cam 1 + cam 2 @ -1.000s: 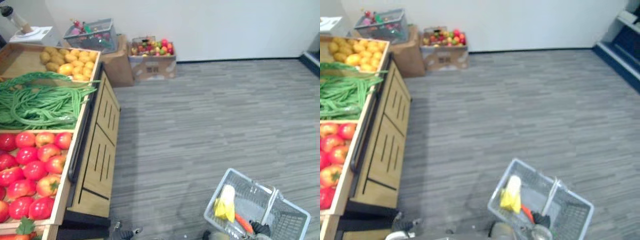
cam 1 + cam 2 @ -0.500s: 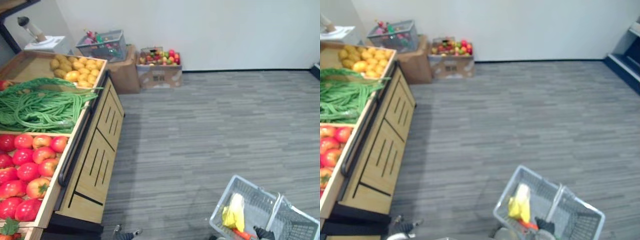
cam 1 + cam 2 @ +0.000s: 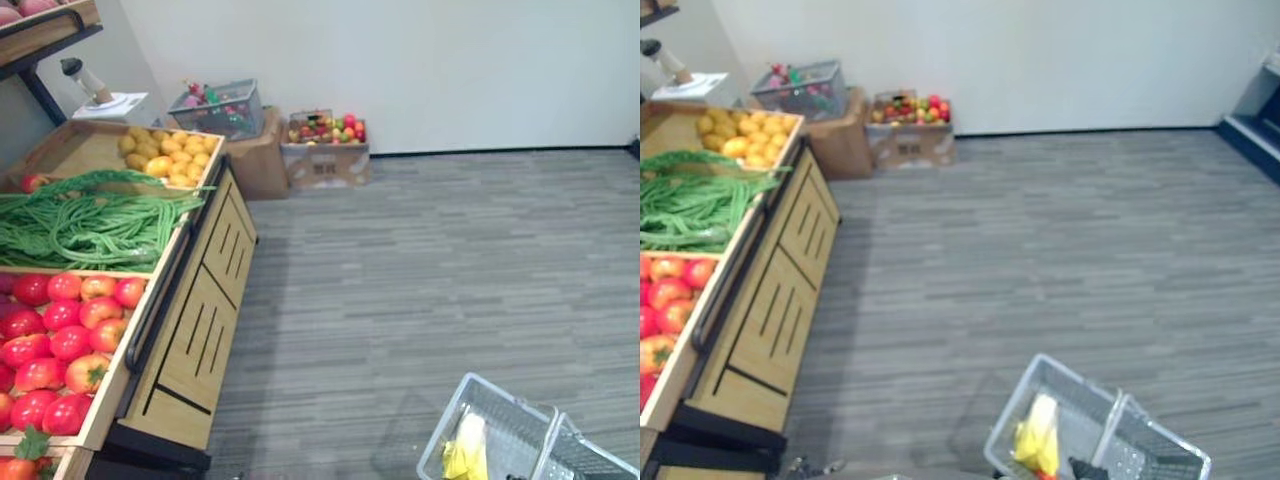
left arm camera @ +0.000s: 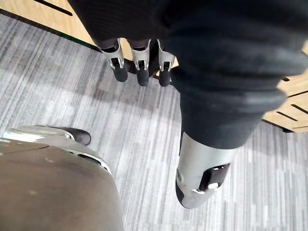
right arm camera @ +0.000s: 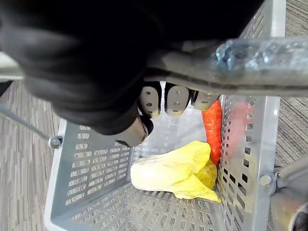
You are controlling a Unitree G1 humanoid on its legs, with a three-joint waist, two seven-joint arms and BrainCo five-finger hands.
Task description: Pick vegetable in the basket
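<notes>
Two grey plastic baskets: one carry basket (image 5: 84,159) close by and one wall basket (image 3: 218,108) on a box. The carry basket holds two vegetables, one yellow leafy head (image 5: 173,168) and one orange carrot (image 5: 212,125). Two cardboard boxes stand by the wall, a plain box (image 3: 258,160) and a fruit box (image 3: 328,165) whose small mixed fruit is too fine to count. One wooden produce stand (image 3: 210,320) shows three whole bins. These hold one heap of green long beans (image 3: 90,220), more than a dozen red tomatoes (image 3: 70,342), and more than a dozen yellow rounded pieces (image 3: 165,155) beside one lone red fruit (image 3: 33,183).
</notes>
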